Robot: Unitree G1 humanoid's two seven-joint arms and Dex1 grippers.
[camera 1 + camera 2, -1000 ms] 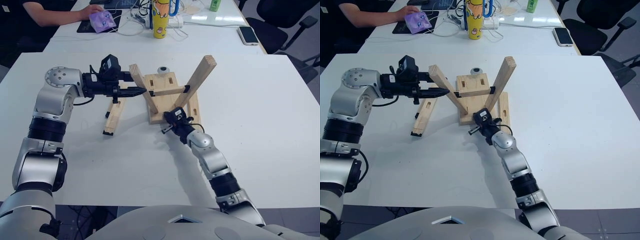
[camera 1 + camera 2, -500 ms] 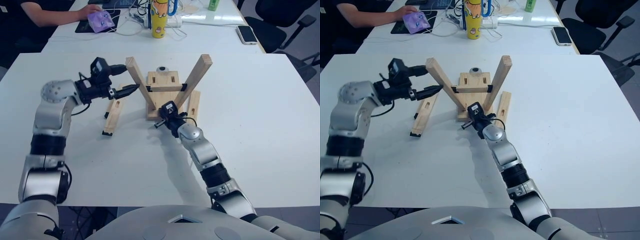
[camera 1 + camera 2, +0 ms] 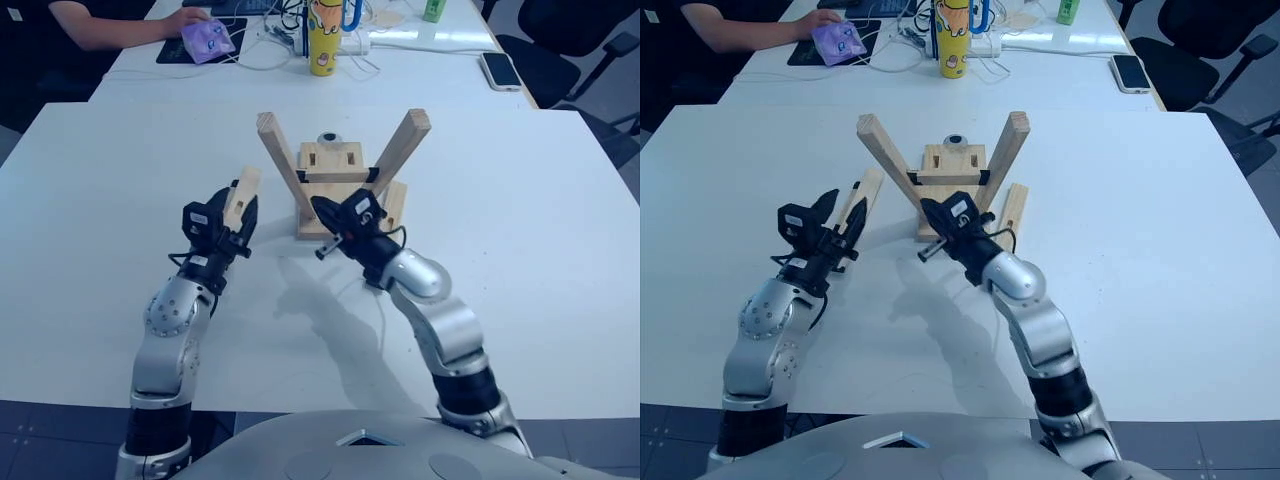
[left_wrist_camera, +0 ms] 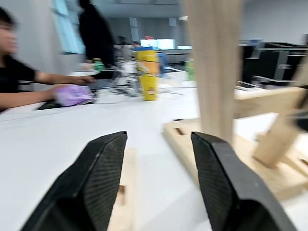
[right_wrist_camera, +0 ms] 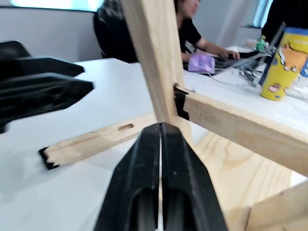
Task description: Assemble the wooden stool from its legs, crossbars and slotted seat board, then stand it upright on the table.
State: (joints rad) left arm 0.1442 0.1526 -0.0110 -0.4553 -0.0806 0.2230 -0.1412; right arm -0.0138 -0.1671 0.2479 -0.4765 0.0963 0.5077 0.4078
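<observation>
Left eye view: white table [image 3: 540, 200], yellow cup [image 3: 323, 45] behind; left gripper [image 3: 232, 216] apart, right gripper [image 3: 320, 207] together.

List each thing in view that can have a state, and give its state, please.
left gripper: open, empty.
right gripper: shut, empty.
seat board: lying flat, two legs fitted.
left fitted leg: standing, tilted outward.
right fitted leg: standing, tilted outward.
crossbar: joins both fitted legs.
left loose leg: lying flat, unfitted.
right loose leg: lying flat, unfitted.

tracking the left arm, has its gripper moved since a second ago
Yes: the left gripper drew back from the slanted leg toward the robot, by the loose leg.
</observation>
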